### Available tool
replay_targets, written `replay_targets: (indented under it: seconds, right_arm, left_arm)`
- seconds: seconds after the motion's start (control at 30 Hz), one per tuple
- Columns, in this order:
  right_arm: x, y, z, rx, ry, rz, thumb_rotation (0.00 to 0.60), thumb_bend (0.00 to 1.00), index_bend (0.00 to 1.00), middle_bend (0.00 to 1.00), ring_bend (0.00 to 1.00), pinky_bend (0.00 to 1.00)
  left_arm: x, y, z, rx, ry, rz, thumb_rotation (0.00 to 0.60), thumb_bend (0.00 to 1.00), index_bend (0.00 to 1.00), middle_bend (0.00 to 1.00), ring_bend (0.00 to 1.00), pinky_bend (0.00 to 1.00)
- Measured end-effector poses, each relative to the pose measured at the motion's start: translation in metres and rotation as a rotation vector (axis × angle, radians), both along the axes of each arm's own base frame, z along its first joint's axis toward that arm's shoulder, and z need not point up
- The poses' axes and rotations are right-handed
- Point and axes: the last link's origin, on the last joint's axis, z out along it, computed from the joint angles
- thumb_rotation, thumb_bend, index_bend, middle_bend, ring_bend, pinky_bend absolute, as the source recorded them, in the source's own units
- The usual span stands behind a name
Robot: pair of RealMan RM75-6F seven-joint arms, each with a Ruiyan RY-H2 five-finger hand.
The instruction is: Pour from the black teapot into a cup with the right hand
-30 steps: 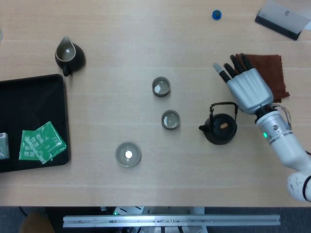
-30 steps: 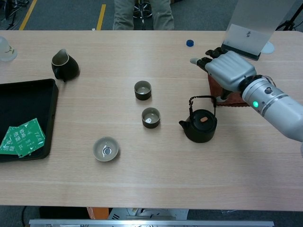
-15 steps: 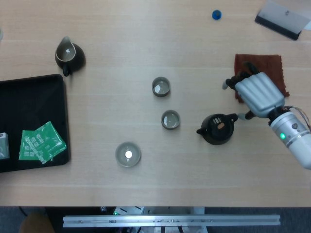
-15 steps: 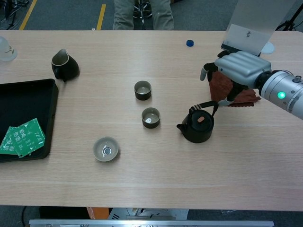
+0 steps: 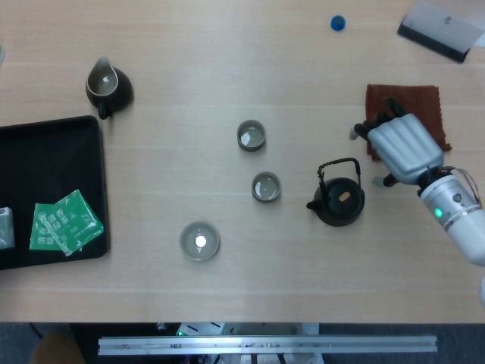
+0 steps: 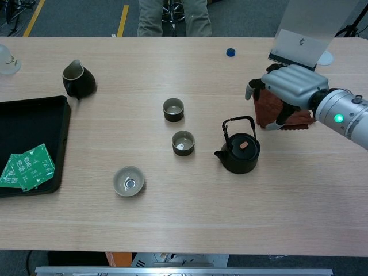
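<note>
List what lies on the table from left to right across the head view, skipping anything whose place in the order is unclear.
Black tray → dark pitcher → wide shallow cup → black teapot → right hand. The two small cups overlap in left-right span and the brown cloth sits under the hand, so both are left out.

A lab or workshop test area, judging by the pale wooden worktable (image 6: pixel 172 224) edged with an aluminium rail (image 5: pixel 265 345), grey floor with yellow painted line (image 6: pixel 123 17) and a seated bystander's legs (image 6: pixel 174 16).
</note>
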Motion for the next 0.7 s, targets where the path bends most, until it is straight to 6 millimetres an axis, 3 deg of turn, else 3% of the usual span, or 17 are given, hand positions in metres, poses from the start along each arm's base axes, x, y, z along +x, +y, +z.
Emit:
replay_targets:
  seconds: [0.37, 0.7]
  right_arm:
    - [0.022, -0.001, -0.017, 0.063, -0.038, 0.016, 0.599, 0.00, 0.35, 0.40, 0.26, 0.08]
    - [0.027, 0.000, -0.033, 0.105, -0.010, -0.005, 0.588, 0.00, 0.35, 0.41, 0.26, 0.08]
  left_arm:
    - [0.000, -0.004, 0.004, 0.012, -0.003, 0.004, 0.600, 0.38, 0.13, 0.18, 0.01, 0.04]
    - [-0.001, -0.008, 0.007, 0.017, -0.003, 0.004, 0.600, 0.38, 0.13, 0.18, 0.01, 0.04]
